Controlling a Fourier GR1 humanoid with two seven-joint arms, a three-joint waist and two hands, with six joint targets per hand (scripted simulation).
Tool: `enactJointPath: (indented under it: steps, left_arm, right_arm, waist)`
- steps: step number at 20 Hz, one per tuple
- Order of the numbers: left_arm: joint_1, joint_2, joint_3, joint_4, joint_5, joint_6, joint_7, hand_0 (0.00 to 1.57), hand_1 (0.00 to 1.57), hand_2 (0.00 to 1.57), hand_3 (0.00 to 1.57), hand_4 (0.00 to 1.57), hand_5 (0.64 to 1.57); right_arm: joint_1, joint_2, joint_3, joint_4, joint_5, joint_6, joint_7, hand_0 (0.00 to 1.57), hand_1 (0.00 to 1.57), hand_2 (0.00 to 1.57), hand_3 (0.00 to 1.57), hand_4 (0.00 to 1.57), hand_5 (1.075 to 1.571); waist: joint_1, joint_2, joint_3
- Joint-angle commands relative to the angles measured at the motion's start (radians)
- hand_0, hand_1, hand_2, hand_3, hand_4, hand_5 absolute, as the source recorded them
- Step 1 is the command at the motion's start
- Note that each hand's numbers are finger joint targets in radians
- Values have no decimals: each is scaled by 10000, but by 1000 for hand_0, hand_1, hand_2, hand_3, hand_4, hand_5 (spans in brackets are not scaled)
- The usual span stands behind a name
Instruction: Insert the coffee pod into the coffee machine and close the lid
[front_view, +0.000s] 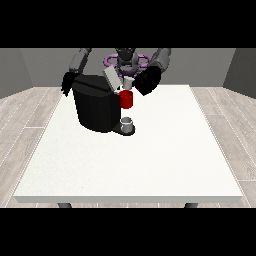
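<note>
- A big black coffee machine stands on the white table, on the side at the view's left and close to the robot.
- Its grey lid is tipped up and open.
- A small pale coffee pod sits just above the red part at the front of the machine, right by the open lid.
- The hand at the view's right is right next to the pod, on the pod's right side. I think it has the pod, but I cannot tell how its fingers lie.
- The hand at the view's left is behind the far side of the machine. I cannot tell if it is open or shut.
- A little grey cup stands low down at the machine's front.
- The pod stands upright, and the hole lies just below it, so I think it must go down next.
- The hand at the view's right is much nearer to the pod and the lid.
</note>
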Motion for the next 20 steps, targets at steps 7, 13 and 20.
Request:
enactJointPath:
  steps: [7,13,20]
  left_arm:
    - [-1454,784,692,478,537,-262,354,1458,1458,1476,1374,596,1571]
    - [-1986,1148,284,584,152,-488,379,1422,1422,1461,1333,634,1571]
    - [-1791,1284,528,896,321,-322,-141,1418,1418,1461,1352,664,1571]
  right_arm:
    - [-348,-153,118,622,80,754,-1066,0,0,0,0,279,1571]
    - [-1241,-123,-183,948,-32,390,-606,0,0,0,0,173,1571]
    - [-1454,-427,-394,1180,-280,832,-561,0,0,0,0,191,1571]
  waist:
    - [-86,1033,6]
    - [-34,1280,6]
    - [-70,1655,3]
